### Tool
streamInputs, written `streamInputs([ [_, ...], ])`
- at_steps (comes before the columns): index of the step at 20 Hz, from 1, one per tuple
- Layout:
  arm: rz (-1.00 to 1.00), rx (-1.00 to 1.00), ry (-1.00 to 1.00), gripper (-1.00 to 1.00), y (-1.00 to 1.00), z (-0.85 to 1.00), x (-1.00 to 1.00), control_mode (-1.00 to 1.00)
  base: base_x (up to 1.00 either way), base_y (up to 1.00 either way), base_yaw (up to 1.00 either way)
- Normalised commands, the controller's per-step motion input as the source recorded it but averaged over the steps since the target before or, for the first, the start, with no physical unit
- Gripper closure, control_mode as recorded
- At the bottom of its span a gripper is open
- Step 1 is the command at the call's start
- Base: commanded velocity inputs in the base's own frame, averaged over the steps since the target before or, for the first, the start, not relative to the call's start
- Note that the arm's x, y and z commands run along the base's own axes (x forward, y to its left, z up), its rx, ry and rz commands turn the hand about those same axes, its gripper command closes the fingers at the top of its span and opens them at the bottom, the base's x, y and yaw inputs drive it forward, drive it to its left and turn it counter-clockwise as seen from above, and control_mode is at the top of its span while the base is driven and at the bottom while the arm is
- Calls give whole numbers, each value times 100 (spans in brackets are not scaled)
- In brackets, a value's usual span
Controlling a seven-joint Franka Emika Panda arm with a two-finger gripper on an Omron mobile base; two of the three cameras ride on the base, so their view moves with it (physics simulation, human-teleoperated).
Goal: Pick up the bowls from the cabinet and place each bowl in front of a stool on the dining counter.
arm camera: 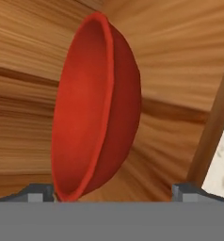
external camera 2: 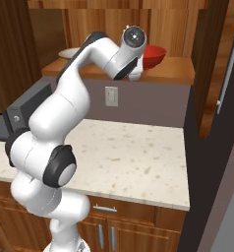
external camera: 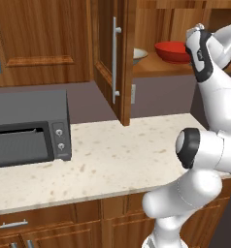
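1. The red bowl (external camera: 174, 51) sits on the shelf of the open cabinet (external camera: 161, 65), upper right of the left base view; in the hand view it looms close, seen edge-on because my hand is rolled.
2. The cream bowl (external camera: 138, 54) rests on the same shelf, just left of the red one, partly hidden by the cabinet door (external camera: 110, 58).
3. I judge this the first step: reaching for the red bowl, nothing lifted yet.
4. My gripper (arm camera: 114, 190) is spread wide and holds nothing; the fingertips (arm camera: 36, 192) stand at the bottom of the hand view, the bowl's rim near the left one.
5. Next, I judge, I must bring the rim between the fingers and close.
6. My arm rises from the base, folds over the speckled counter (external camera: 112, 155) and reaches into the cabinet beside the bowl.
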Motion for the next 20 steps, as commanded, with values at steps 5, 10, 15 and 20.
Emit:
streamInputs([
  [5, 0, 0, 0, -100, -2, 0, 30, -100, 0, 0, 0],
  [10, 0, 0, 3, -100, 0, -4, 17, -100, 0, 0, 0],
  [15, 0, 1, 3, -100, 0, -11, 11, -100, 0, 0, 0],
  [20, 0, 2, 2, -100, -2, -13, 7, -100, 0, 0, 0],
])
